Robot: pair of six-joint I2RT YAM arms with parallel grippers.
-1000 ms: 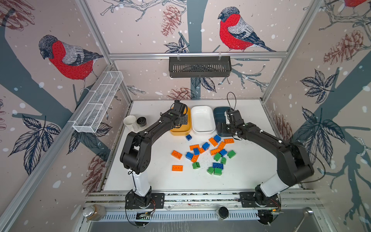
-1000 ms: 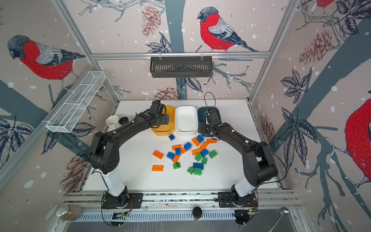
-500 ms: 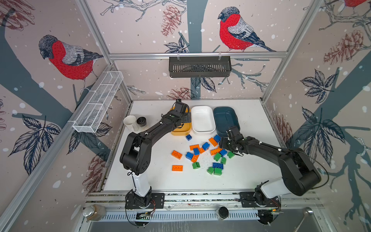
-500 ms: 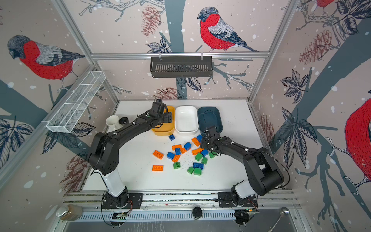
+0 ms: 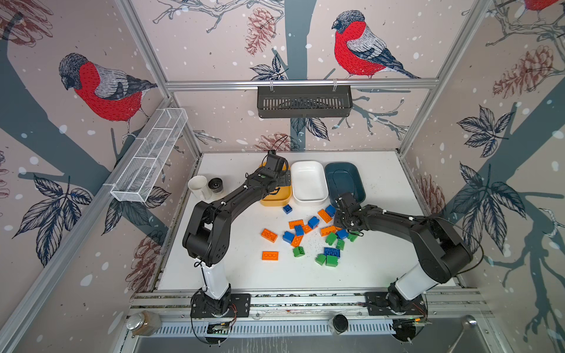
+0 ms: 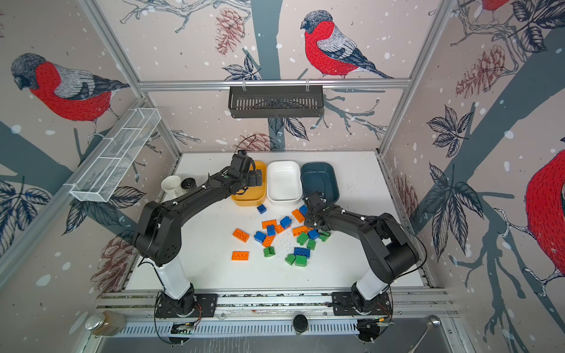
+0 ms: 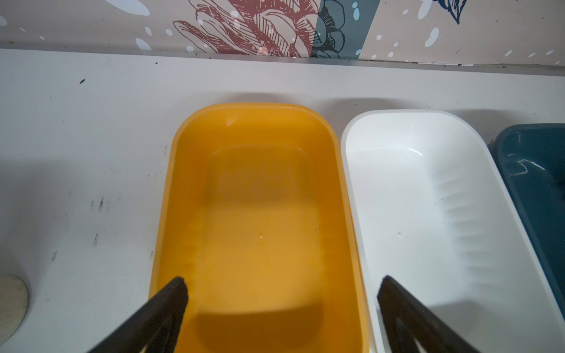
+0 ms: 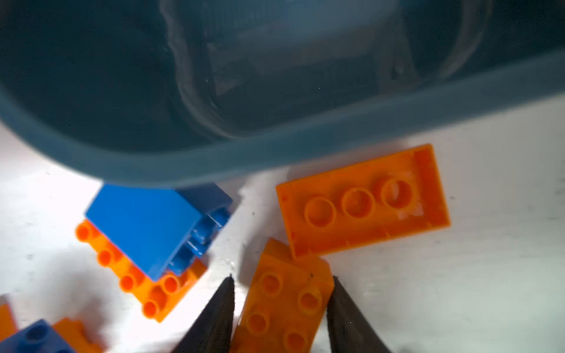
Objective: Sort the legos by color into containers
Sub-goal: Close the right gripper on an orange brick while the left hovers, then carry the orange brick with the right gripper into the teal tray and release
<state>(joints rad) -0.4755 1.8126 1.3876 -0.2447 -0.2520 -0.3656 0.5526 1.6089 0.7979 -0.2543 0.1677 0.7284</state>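
- Yellow tub point(image 7: 183, 183) at the left: the left gripper point(image 7: 282, 281) hangs over its near end, fingers spread wide.
- White tub point(image 5: 308, 201) just beside it.
- Orange, blue and green legos point(image 5: 269, 235) lie scattered on the table point(image 5: 244, 275) in front of the tubs.
- Teal tub point(image 5: 345, 177) at the right; by its near rim, the right gripper point(image 8: 281, 278) clamps an orange brick point(image 8: 284, 305) lying on the table.

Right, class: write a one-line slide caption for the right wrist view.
Fingers of the right gripper straddle an orange brick on the table, near the teal tub.
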